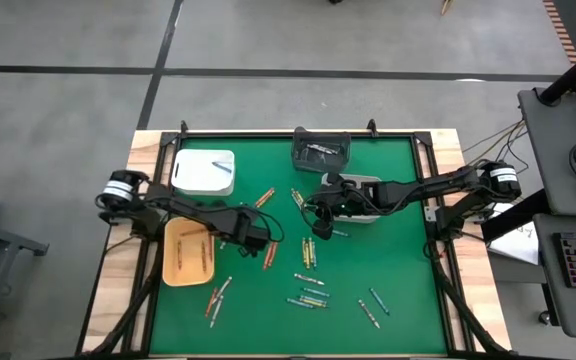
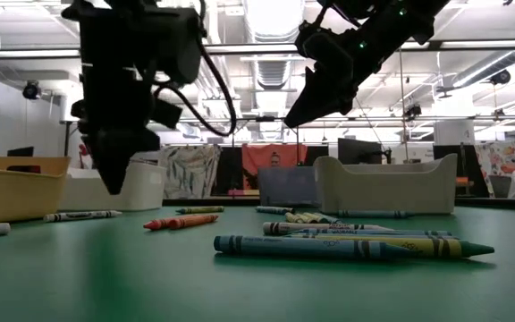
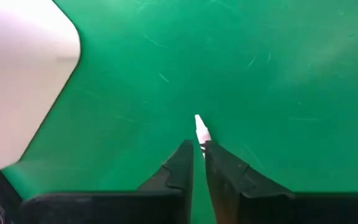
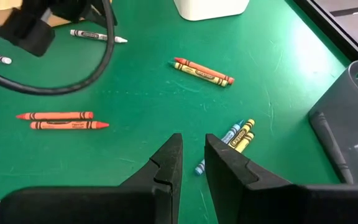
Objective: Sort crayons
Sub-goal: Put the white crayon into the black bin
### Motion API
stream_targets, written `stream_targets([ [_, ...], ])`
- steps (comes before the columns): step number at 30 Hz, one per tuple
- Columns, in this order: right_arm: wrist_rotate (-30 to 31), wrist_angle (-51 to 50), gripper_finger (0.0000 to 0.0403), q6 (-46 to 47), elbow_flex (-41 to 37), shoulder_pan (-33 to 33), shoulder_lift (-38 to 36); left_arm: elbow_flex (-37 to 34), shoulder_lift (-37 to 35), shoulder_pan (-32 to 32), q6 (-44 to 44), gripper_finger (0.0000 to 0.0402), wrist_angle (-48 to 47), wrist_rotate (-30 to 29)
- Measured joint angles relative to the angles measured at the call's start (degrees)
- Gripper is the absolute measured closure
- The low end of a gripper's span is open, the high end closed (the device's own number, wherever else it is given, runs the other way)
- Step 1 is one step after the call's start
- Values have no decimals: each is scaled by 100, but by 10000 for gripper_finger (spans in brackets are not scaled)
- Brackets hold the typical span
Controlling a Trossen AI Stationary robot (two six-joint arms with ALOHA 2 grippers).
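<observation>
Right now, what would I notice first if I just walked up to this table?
Probably the crayons scattered over the green table, mostly on the near side. Next, the two dark robot arms reaching over the middle: the left gripper hangs empty above a white crayon by the yellow tray, and the right gripper hangs empty above one blue and two yellow crayons.
</observation>
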Motion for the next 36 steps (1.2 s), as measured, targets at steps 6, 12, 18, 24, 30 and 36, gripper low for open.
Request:
stream_targets([
  [6, 0, 13, 346, 0, -4, 0, 0, 9, 237, 36, 182, 323, 22, 2],
  [12, 0, 17, 346, 3, -6, 0, 0, 2, 259, 39, 228, 290, 26, 0],
  [18, 1, 19, 346, 61, -13, 0, 0, -124, 259, 36, 229, 289, 195, 0],
  [24, 2, 21, 346, 57, -13, -2, 0, -407, 245, 35, 230, 302, 654, 18],
  [30, 3, 21, 346, 42, -13, -2, 0, -457, 235, 32, 232, 323, 783, -33],
  [36, 4, 19, 346, -28, -13, -2, 0, -466, 240, 30, 271, 368, 888, -64],
])
